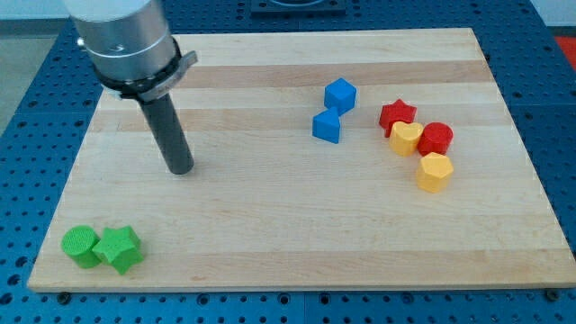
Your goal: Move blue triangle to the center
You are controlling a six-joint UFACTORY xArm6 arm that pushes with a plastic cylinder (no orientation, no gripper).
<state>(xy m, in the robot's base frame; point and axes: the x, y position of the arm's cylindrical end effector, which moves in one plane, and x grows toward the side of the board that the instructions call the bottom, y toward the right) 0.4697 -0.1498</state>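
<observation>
The blue triangle (328, 126) lies on the wooden board (270, 225), right of the middle and toward the view's top. A blue cube (340, 94) sits just above it, touching or nearly touching. My tip (182, 168) rests on the board in the left half, far to the left of the blue triangle and a little lower, touching no block.
A red star (397, 115), a yellow heart (406, 138), a red round block (436, 139) and a yellow hexagonal block (434, 172) cluster at the right. A green round block (80, 246) and a green star (120, 248) sit at the bottom left corner.
</observation>
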